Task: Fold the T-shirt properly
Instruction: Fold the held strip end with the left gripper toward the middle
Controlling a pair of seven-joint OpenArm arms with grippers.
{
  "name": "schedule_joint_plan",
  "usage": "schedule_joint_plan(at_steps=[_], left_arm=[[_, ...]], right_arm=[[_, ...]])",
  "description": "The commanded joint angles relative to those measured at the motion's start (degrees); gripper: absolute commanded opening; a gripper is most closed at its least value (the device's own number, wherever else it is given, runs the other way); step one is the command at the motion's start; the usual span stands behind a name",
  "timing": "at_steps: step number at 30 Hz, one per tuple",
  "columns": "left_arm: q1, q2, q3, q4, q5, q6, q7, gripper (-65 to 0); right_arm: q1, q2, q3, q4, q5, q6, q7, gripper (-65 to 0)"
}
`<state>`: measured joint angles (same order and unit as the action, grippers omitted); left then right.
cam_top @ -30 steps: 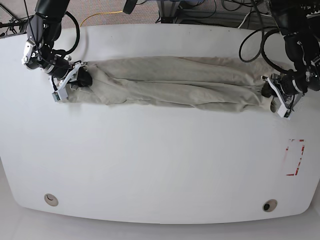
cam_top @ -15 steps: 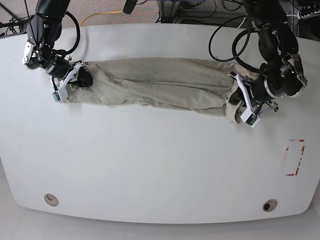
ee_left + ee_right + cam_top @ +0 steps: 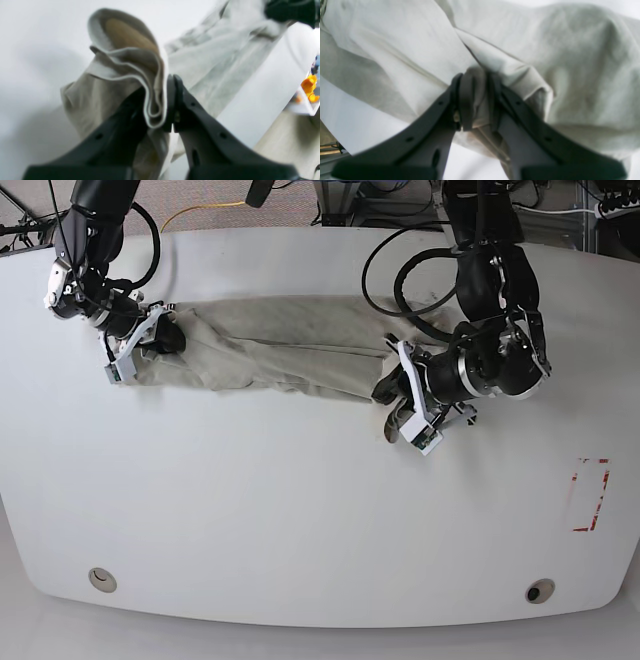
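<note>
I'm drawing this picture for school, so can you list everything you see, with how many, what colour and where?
T-shirt: one, pale beige, folded into a long band across the far part of the table.
Table: one, white, fills most of the base view.
Red marking: one, red, on the table near its right edge.
Round holes: two, near the table's front corners.
Cables: several, black and yellow, behind the table.
Right gripper: one, black, shut on the T-shirt's end.
Left gripper: one, black, shut on the T-shirt's other end.
</note>
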<state>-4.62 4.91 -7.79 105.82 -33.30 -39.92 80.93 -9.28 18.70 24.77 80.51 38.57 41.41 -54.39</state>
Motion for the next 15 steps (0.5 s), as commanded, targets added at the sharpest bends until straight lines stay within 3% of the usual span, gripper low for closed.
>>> schedule_joint_plan(at_steps=[1,12,15], left_arm=[[-0.70,1.12,0.10,-1.42,-0.85,-0.08,-0.93,-65.0],[-2.37,1.47,2.30,-2.57,-0.85,-0.08,-0.93,-65.0],[-2.54,1.47,3.88,-2.57,-0.85,-0.08,-0.93,-58.9]], right_arm=[[-0.52,0.25,-0.20,-0.38,-5.03,-1.41,-4.38,-54.9],[-0.52,0.25,-0.20,-0.38,-5.03,-1.41,-4.38,-54.9],[-0.52,0.25,-0.12,-0.38,-5.03,-1.41,-4.38,-54.9]])
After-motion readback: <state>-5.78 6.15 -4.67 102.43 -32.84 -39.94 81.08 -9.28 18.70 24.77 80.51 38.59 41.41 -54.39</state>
